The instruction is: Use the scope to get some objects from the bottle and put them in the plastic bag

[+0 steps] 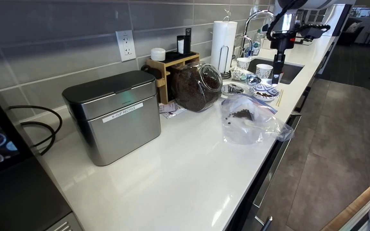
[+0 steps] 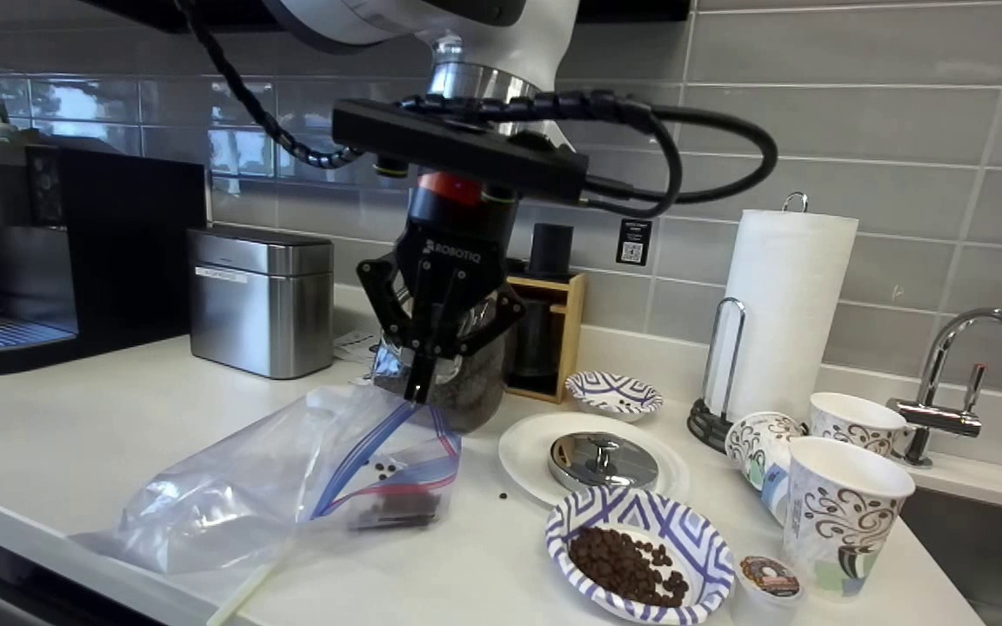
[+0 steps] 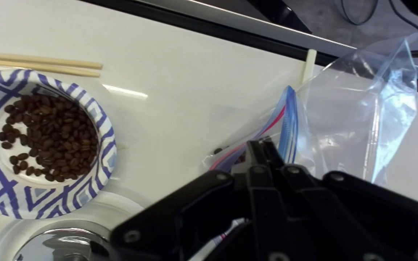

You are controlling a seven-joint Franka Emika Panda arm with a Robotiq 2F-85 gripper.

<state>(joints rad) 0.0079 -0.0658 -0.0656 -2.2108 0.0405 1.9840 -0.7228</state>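
Jaws closed together, empty; in an exterior view I hold the gripper (image 1: 275, 79) upper right, clear of the bag (image 1: 251, 125).

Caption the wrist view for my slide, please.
Closed tool above a clear plastic bag, with coffee beans in a patterned bowl at left.

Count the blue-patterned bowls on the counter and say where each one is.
2: one bowl, holding coffee beans, beside the chopsticks; another bowl near the wooden rack and white plate. Any nested underneath would be hidden.
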